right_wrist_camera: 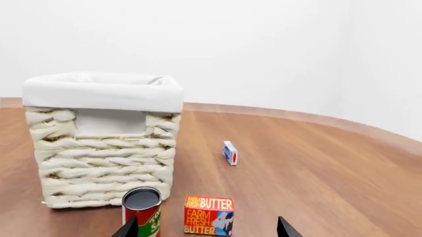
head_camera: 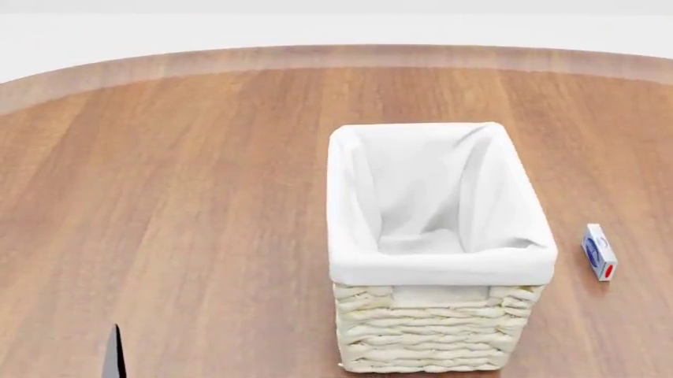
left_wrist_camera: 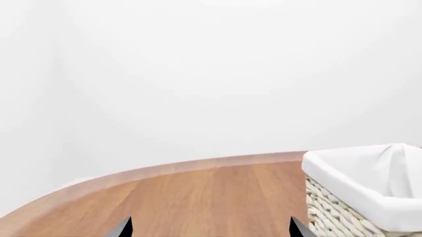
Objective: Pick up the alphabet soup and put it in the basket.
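1. The small red and orange carton [right_wrist_camera: 209, 216] low in the middle of the right wrist view carries the word "BUTTER" along its top band and "FARM FRESH" on its front, beside a small dark picture that is hard to make out
2. Just beside it stands a red and green can with a dark top [right_wrist_camera: 142, 211]; it has pale letters on the green part, but they are too cut off to read
3. The alphabet soup can with the blue label is not visible in any view, so I cannot tell where it is
4. The large cream woven wicker basket with a white cloth liner [head_camera: 362, 187] stands in the middle of the head view on the round brown wooden table [head_camera: 179, 197]; its inside shows only the folded cloth
5. A small blue and white box with a red end [head_camera: 600, 251] lies on the table at the right edge of the head view, apart from the basket; its print is too small to read
6. The left gripper [left_wrist_camera: 209, 228] shows only two dark fingertips at the bottom of its wrist view, well apart with nothing between them; the basket corner is cut off at the lower right
7. The right gripper [right_wrist_camera: 206, 229] also shows only two dark tips, spread apart, near the can and the carton but holding neither
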Controlling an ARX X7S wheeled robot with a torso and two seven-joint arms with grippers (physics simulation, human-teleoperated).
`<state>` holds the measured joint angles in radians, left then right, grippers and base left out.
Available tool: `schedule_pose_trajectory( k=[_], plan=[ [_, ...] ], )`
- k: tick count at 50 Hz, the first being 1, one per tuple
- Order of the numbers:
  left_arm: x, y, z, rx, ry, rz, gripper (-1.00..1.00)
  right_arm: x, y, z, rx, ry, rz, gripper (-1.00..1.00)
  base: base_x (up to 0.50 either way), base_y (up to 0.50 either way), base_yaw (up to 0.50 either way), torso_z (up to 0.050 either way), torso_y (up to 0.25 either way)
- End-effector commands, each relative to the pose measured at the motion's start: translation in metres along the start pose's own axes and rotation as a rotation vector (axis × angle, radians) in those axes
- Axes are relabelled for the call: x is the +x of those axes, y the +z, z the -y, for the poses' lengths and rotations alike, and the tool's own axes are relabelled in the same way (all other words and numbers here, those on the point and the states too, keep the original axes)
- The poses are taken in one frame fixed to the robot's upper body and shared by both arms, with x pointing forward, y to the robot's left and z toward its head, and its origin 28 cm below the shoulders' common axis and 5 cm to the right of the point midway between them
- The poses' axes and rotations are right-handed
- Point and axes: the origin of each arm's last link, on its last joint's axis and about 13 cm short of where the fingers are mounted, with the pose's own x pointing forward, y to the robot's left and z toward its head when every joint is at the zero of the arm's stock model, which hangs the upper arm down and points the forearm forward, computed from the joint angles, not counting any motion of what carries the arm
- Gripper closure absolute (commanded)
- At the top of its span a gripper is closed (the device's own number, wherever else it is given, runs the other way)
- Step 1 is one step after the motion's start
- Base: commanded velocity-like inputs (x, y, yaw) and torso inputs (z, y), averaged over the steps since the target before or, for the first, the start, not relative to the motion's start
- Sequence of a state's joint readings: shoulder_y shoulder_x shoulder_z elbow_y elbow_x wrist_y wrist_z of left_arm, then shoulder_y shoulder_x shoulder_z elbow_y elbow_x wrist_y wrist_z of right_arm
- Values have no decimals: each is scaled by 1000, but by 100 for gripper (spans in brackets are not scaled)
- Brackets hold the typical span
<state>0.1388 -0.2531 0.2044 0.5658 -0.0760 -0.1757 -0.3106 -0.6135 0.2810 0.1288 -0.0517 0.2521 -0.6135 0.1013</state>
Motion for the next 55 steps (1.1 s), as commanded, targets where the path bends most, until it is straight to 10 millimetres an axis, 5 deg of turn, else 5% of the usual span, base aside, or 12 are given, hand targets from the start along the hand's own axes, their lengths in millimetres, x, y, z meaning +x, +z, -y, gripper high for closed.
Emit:
schedule_pose_trajectory(
  k=[1,30,55],
  plan=[
    [0,-1,0,2,-1,-2,-100,-7,-10,2,-3,-25,-14,-100,0,0,0,0,0],
    [0,-1,2,0,-8,-6,-100,-21,-44,8,30,-101,-79,-100,0,0,0,0,0],
    [1,-1,2,-4,-13,-10,-100,-11,-45,11,14,-132,-71,-100,0,0,0,0,0]
  ],
)
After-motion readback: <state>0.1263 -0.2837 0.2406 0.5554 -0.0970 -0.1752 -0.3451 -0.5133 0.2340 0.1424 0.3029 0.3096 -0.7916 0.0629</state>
